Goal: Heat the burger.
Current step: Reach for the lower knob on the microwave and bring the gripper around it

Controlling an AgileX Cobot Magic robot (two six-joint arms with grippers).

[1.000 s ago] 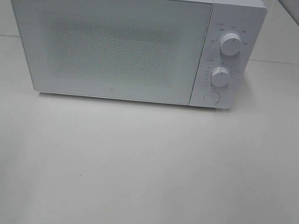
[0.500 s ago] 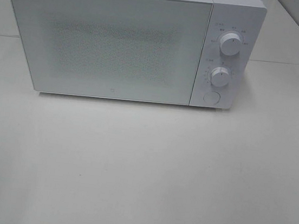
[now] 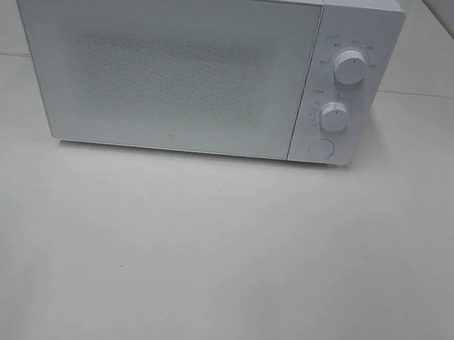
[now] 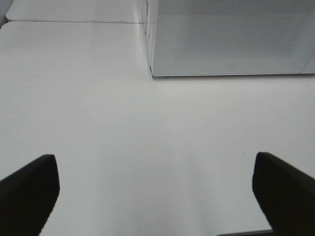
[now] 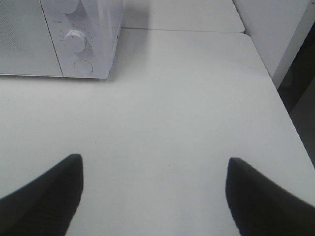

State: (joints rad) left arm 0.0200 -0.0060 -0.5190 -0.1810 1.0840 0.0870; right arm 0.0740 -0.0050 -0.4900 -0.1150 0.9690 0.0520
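Observation:
The burger is hidden or out of view in every frame. A white microwave (image 3: pixel 199 59) stands at the back of the white table with its door shut; it also shows in the left wrist view (image 4: pixel 231 37) and the right wrist view (image 5: pixel 59 37). It has two knobs (image 3: pixel 350 67) (image 3: pixel 334 115) and a round button (image 3: pixel 321 149) on its right panel. My left gripper (image 4: pixel 155 196) is open and empty over bare table. My right gripper (image 5: pixel 153 196) is open and empty over bare table. Neither gripper shows in the exterior high view.
The white table (image 3: pixel 216 260) spreads in front of the microwave. Its right edge (image 5: pixel 280 113) runs beside a white wall panel. A seam between tabletops (image 4: pixel 74 21) runs behind, level with the microwave.

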